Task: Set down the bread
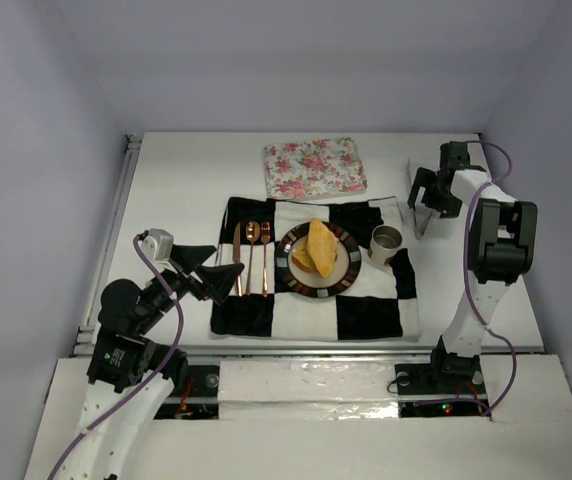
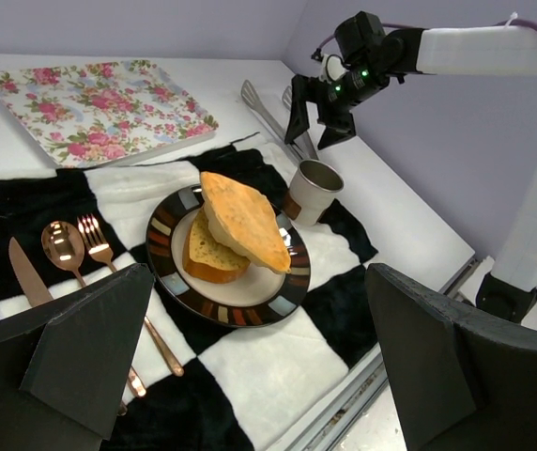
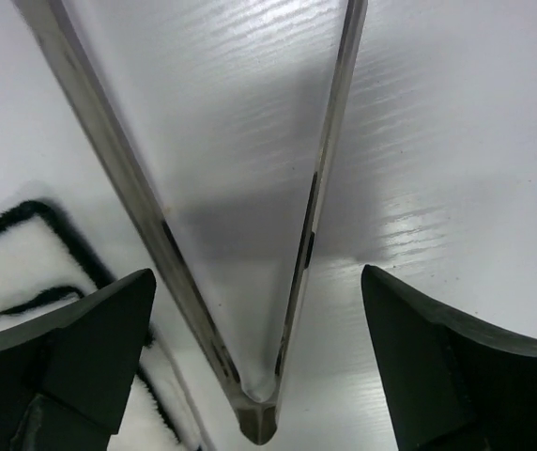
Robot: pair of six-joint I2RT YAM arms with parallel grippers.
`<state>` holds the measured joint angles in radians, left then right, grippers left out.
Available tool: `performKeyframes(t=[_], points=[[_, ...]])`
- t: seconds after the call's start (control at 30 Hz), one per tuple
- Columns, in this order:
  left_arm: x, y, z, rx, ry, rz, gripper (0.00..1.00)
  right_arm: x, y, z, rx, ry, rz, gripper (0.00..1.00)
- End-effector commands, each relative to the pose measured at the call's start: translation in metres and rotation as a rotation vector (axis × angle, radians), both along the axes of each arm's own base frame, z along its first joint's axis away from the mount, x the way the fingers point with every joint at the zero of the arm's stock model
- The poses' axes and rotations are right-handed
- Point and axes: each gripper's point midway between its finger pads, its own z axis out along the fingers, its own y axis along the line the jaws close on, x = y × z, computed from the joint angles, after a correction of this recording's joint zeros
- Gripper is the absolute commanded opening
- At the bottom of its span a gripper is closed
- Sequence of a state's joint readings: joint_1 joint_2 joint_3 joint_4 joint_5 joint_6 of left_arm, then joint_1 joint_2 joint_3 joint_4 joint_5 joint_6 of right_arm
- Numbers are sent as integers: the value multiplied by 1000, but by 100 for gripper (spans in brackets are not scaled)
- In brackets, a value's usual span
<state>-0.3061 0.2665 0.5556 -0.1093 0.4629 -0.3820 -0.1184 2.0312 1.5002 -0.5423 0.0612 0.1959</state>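
Black and white checks make up the cloth [image 1: 371,318] spread on the white table [image 1: 186,180]. On it, a plate [image 2: 278,301] with a dark striped rim is set, and the bread [image 1: 316,248] is found on that plate in 2 pieces: a pale slice [image 2: 210,258] with a brown crust is laid flat, and a golden-orange piece [image 2: 245,218] is leaned across its top, tilted.

Just left of the plate, a copper knife [image 2: 29,277], spoon [image 2: 62,246] and fork [image 2: 95,240] are lined up side by side. A metal cup [image 2: 314,188] is stood upright near the plate's right side. A floral tray [image 1: 314,167] is placed beyond the cloth's far edge.

The left gripper [image 2: 259,282] is held high at the cloth's left side, pointed toward the plate, its jaws spread wide with nothing between them.

The right gripper [image 3: 259,272] is positioned over metal tongs [image 3: 146,221] that are lying on the bare table, right of the cloth. Its jaws are parted widely on either side of the tongs' joined end, and no contact with them is seen.
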Motion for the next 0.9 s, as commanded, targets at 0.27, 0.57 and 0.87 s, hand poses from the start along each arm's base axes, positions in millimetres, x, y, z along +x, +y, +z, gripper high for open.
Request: performKeyframes(t=[0.27,0.57,0.87], points=[[6,1,10,-2,-12,21,99,-30,115,282,563,-788,101,76],[-7,23,93,-31,-161,123,99,-179,259,267,776,-727,564,0],[-24,40,145,-51,-257,183,99,-278,322,267,964,-661,771,0]])
